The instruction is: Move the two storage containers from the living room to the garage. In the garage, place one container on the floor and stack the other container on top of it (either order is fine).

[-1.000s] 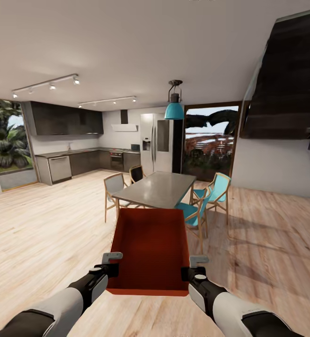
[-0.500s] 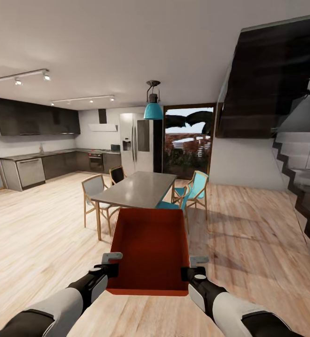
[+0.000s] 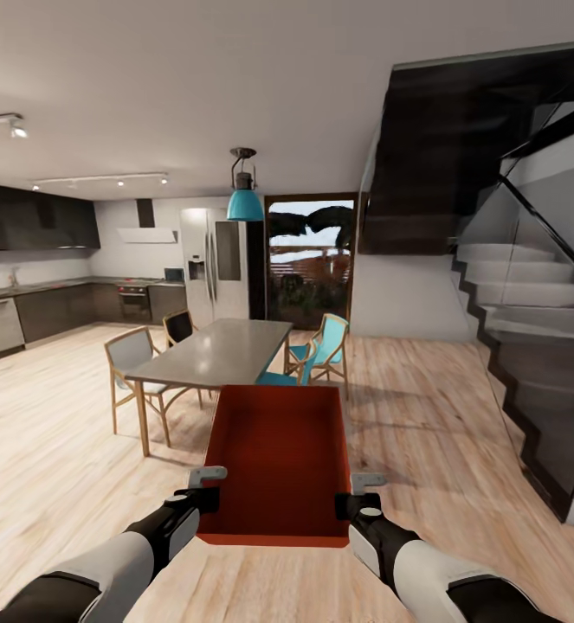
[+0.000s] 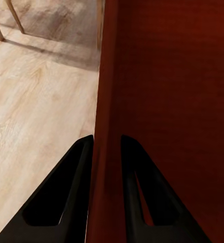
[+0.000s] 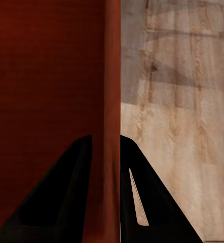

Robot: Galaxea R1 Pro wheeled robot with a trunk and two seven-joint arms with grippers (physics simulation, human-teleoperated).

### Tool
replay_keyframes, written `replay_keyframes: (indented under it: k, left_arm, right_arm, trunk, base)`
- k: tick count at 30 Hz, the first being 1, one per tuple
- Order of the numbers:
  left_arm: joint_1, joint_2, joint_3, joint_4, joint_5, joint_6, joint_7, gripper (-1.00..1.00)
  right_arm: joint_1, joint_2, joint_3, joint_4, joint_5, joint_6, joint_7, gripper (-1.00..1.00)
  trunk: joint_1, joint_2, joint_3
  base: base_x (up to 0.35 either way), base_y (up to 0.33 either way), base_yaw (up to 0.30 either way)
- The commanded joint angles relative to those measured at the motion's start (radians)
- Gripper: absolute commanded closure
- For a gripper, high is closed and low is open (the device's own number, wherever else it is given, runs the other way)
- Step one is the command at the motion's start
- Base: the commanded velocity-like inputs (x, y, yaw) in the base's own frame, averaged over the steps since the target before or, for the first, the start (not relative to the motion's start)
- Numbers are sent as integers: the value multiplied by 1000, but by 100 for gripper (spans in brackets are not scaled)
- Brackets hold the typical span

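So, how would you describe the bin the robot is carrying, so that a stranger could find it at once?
Start from the grey dining table on the wood floor. Just in front of it, nearer the camera, the bin hangs between the two arms, with the left end effector and the right end effector each clamped on a side wall. It is the one orange-red, open-topped box; the chairs nearby are teal, grey and black.

Our forearms: white-grey shells, black wrist sections.
Our left gripper [image 3: 205, 484]: mostly black.
Our fingers [image 4: 66, 192]: black, tapered.

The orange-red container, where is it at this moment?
In the head view the orange-red container is held low at centre, above the wood floor, between the left hand and right hand, just before the dining table.
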Motion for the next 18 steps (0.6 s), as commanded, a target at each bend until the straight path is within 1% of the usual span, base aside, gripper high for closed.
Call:
replay_keyframes:
  k: [1, 18]
  left_arm:
    - [0, -3, 28, -13, -15, 1, 18, 100]
    - [0, -3, 28, -13, -15, 1, 18, 100]
  right_arm:
    - [0, 0, -4, 6, -21, -6, -2, 100]
    - [0, 0, -4, 6, -21, -5, -2, 100]
  trunk:
    - [0, -1, 0]
    - [0, -1, 0]
  base:
    - [0, 0, -289]
    - [0, 0, -289]
